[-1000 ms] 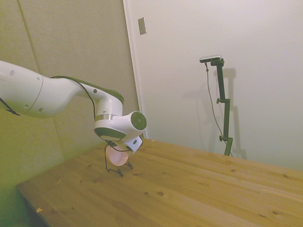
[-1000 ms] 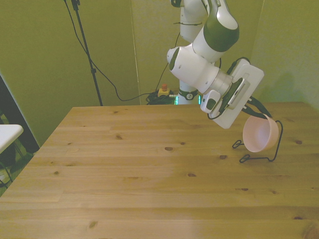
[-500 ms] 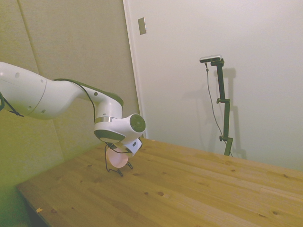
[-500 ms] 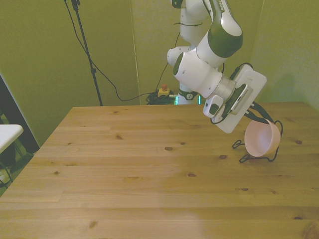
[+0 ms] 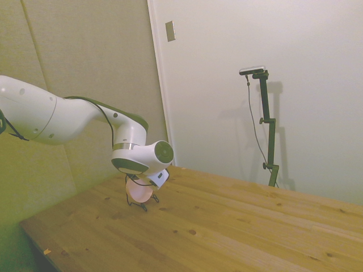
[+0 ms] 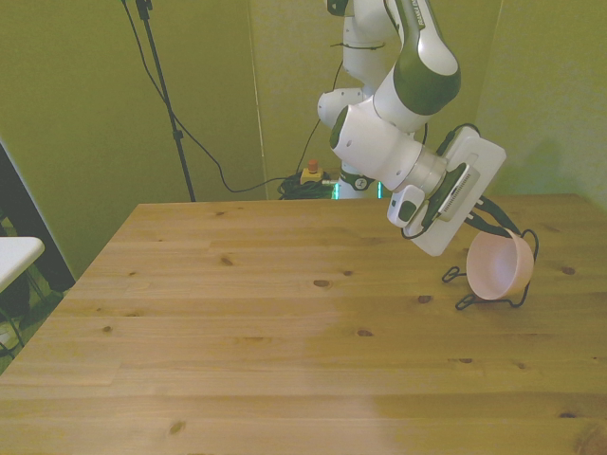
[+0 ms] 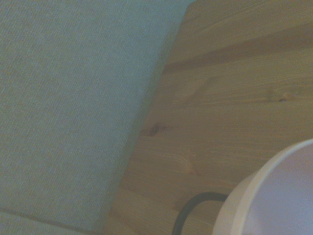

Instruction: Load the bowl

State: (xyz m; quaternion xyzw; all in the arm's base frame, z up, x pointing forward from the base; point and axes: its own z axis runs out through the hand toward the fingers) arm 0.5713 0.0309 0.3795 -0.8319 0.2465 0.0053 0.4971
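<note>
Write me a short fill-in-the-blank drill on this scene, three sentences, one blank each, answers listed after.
1. The bowl held at the gripper is pale ____ in colour.
2. Right by the bowl stands a thin black wire ____.
3. In the front view, the bowl is on the ____ side of the wooden table.

Missing words: pink; rack; right

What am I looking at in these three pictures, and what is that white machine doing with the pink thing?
The white machine is a robot arm over a wooden table. One picture is taken from the side, one from across the table, and the blurry one from a camera on the arm's wrist. Its gripper is at the rim of a small pink bowl, tipped on its side at a thin black wire rack that stands on the table. Whether the bowl already rests in the rack is hard to tell.
</note>
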